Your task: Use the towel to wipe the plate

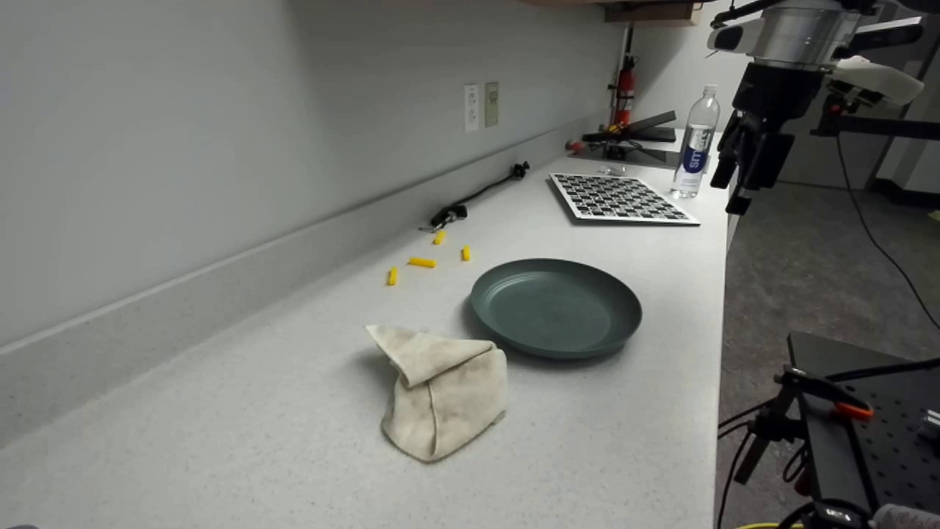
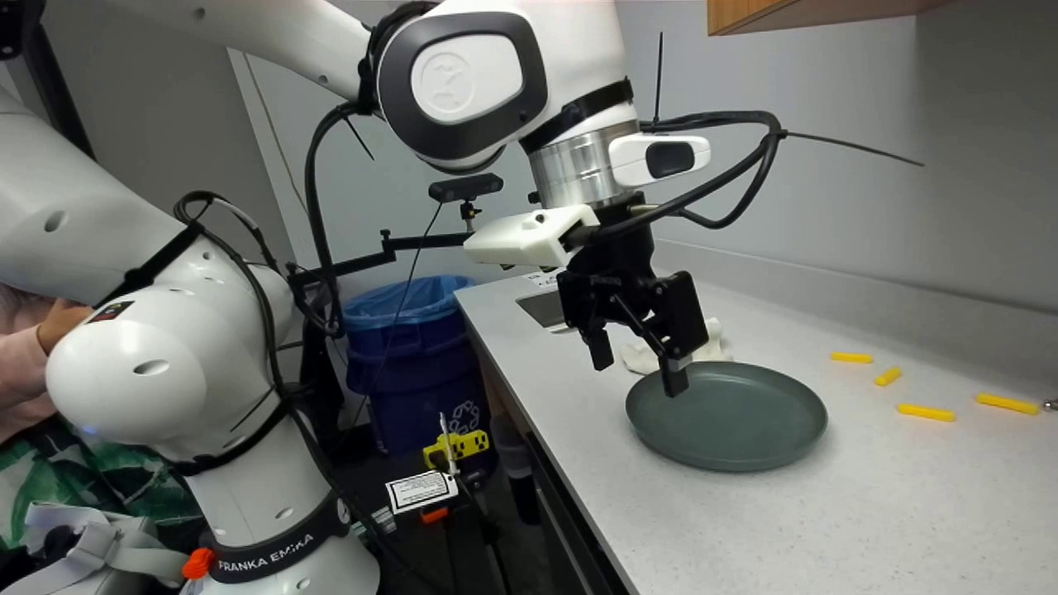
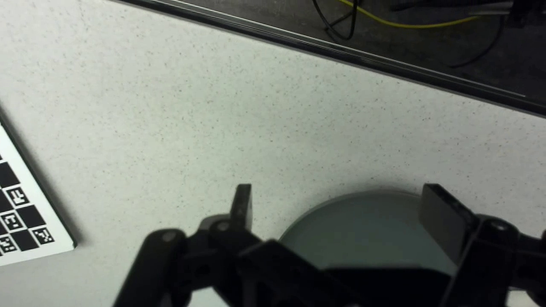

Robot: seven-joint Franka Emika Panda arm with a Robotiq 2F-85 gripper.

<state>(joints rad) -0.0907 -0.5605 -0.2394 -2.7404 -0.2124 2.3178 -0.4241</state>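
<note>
A dark green round plate (image 1: 557,308) lies flat on the white counter. It shows in both exterior views (image 2: 736,421) and partly in the wrist view (image 3: 367,230). A crumpled beige towel (image 1: 448,400) lies on the counter beside the plate, a folded corner raised. In an exterior view the towel (image 2: 712,343) is partly hidden behind the gripper and plate. My gripper (image 2: 638,372) is open and empty, above the counter near the plate. Its fingers are wide apart in the wrist view (image 3: 339,204). It also shows in an exterior view (image 1: 734,187), far from the towel.
Several yellow pieces (image 1: 422,262) lie near the wall. A checkered board (image 1: 623,197) and a water bottle (image 1: 694,150) stand farther along the counter. A black cable (image 1: 481,196) lies by the wall. A wooden cabinet (image 2: 793,15) hangs above. The counter edge drops to the floor.
</note>
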